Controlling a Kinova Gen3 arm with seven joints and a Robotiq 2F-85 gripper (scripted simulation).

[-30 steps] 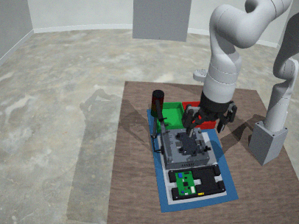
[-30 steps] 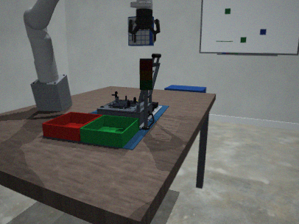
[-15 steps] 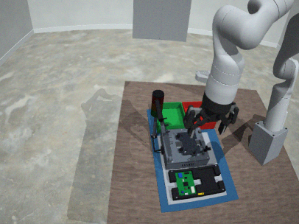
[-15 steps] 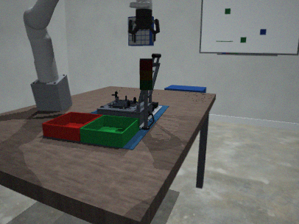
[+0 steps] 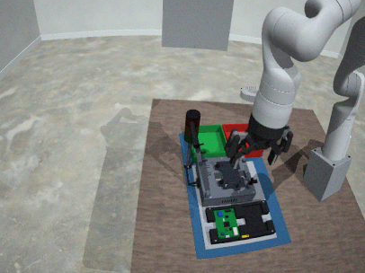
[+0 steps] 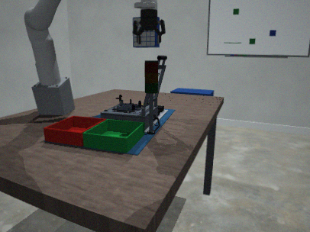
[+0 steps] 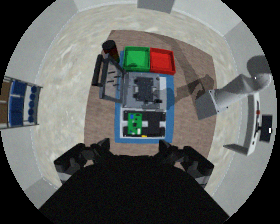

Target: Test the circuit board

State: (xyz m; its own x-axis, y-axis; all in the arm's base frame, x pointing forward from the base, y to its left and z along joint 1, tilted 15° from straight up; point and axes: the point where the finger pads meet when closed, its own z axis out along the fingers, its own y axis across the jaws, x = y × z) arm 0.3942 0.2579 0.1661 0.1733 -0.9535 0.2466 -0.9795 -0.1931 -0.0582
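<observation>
Green circuit board [image 5: 226, 223] [image 7: 134, 124], in the left part of the black plastic tray [image 5: 256, 220] [image 7: 154, 123], long axis running away from me in the wrist view. Black two-finger gripper [image 5: 260, 148] [image 6: 149, 33] [image 7: 134, 144], jaws released and empty, high above; I judge my next move as down toward the board.

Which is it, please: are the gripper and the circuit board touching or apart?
Apart. The top view shows the gripper above the tester, the board in the tray.
</observation>
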